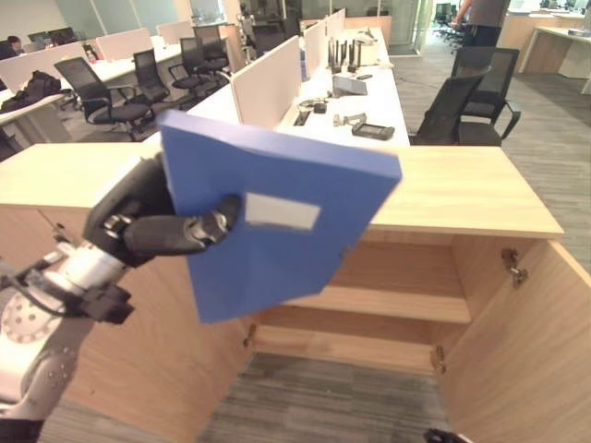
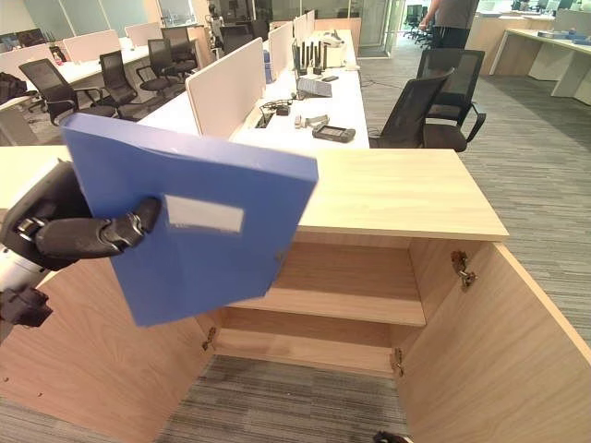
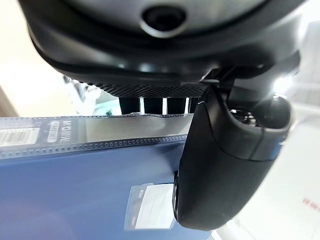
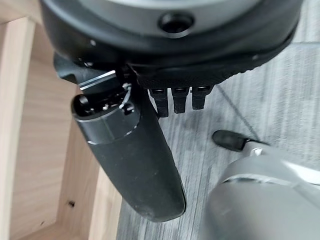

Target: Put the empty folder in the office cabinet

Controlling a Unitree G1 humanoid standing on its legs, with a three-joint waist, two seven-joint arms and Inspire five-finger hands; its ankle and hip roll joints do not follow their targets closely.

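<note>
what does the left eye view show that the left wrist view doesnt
Left eye view alone: the open office cabinet with its shelf, the door swung out, and desks and chairs behind. Left wrist view alone: a close look at the clear ribbed sleeve along the folder's edge. Both share the blue folder held in the left hand, thumb across its face beside the white label.
</note>
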